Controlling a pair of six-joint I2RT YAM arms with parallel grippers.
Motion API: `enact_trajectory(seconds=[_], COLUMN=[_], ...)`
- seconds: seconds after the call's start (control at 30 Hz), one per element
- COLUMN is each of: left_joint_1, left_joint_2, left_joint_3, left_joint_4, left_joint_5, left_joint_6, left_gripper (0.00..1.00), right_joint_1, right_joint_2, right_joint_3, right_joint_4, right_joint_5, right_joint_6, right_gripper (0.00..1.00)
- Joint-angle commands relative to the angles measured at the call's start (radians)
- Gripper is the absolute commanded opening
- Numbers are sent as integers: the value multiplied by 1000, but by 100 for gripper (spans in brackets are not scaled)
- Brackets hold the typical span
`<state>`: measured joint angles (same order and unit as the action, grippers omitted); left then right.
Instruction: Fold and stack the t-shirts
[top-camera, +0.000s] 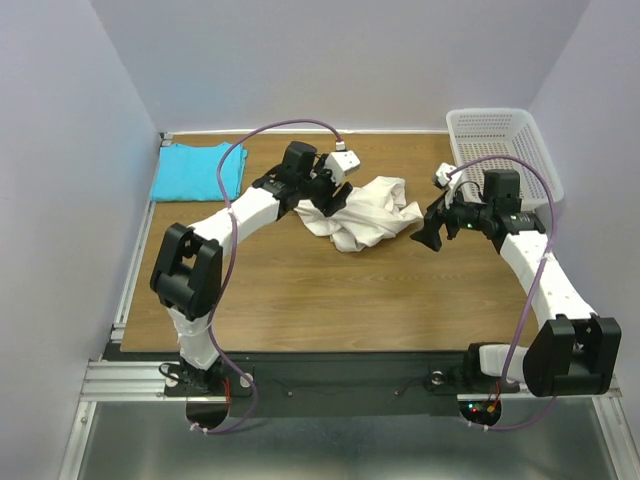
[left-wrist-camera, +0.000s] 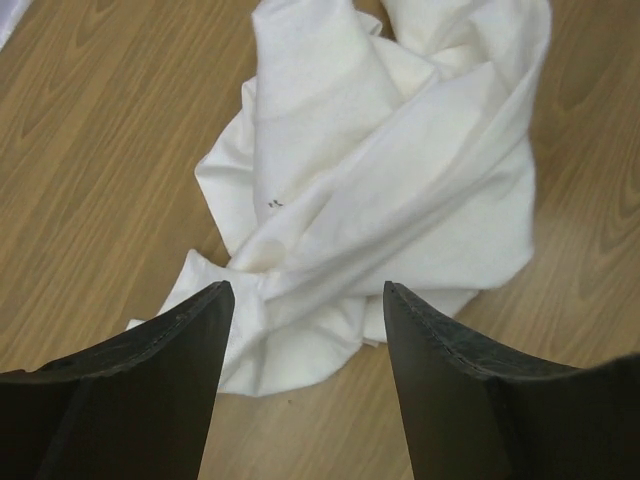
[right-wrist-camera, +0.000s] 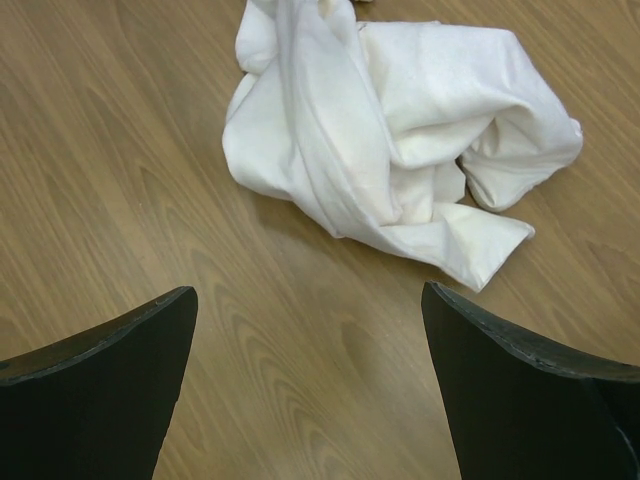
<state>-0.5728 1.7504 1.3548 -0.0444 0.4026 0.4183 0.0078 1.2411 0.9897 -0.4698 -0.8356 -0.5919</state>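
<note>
Wood-grain table carries our crumpled cream-white cotton t-shirt mid-table, the turquoise cotton t-shirt flat at its far-left corner. Our left fingers, spread and empty, hover over the cream heap's edge; our right fingers, also spread empty, sit farther off.

No readable text, labels or numbers. Tiny dark mark on the cream-white t-shirt, illegible.

Plain cream-white t-shirt; plain turquoise t-shirt; white mesh basket; brown wood-grain table.
</note>
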Motion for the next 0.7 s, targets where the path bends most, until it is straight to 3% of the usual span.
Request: enact_trajectory(seconds=[0.0, 0.13, 0.4, 0.53, 0.67], left_joint_1=[33, 33, 33, 33, 33], left_joint_2=[93, 195, 236, 242, 238], left_joint_3=[138, 236, 228, 228, 225], left_joint_4=[-60, -127, -137, -138, -138], left_joint_5=[127, 117, 143, 137, 133], left_joint_6=[48, 56, 48, 42, 39], left_gripper=[69, 64, 59, 49, 29], right_joint_1=[-5, -3, -29, -31, -31], right_joint_2=[-23, -15, -5, 0, -2], right_joint_3=[-11, -16, -29, -34, -29], right_joint_4=[19, 19, 19, 19, 19], right_joint_5=[-33, -31, -33, -34, -34], right_joint_6=[-16, -16, -16, -16, -13], right_gripper=[100, 99, 99, 99, 99])
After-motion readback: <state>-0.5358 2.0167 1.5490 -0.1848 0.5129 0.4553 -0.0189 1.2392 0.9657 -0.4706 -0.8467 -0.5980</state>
